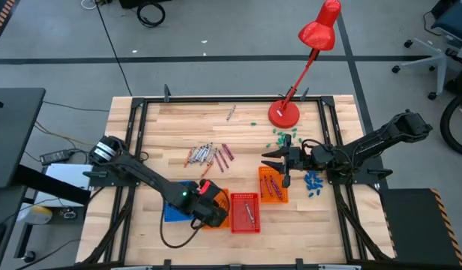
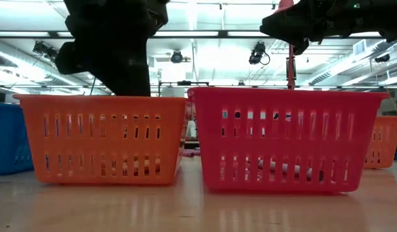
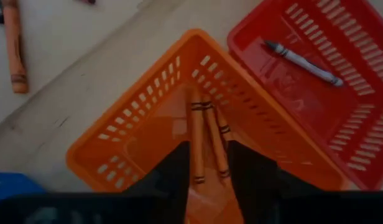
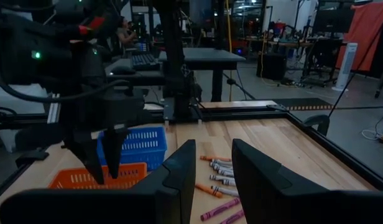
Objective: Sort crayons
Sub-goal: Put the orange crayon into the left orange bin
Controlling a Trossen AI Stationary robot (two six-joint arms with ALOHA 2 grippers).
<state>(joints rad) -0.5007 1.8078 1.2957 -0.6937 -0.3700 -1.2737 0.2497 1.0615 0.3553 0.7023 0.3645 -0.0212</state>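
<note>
My left gripper (image 3: 209,152) hangs open over the front orange basket (image 3: 142,124), pointing steeply down. Orange crayons (image 3: 197,134) lie on that basket's floor and show in the gap between the fingers. In the high view this gripper (image 1: 214,207) is at the table's near side, between the blue basket (image 1: 173,211) and the red basket (image 1: 244,213). A grey crayon (image 3: 301,63) lies in the red basket. Loose crayons (image 1: 210,155) lie in a heap on the table's middle. My right gripper (image 1: 271,160) waits open and level, right of the heap, with nothing between its fingers.
A second orange basket (image 1: 273,184) with crayons sits below my right gripper. A red desk lamp (image 1: 285,112) stands at the far side, with teal bits (image 1: 279,136) near its foot. Blue bits (image 1: 314,184) lie at the right. A few orange crayons lie on the bare wood.
</note>
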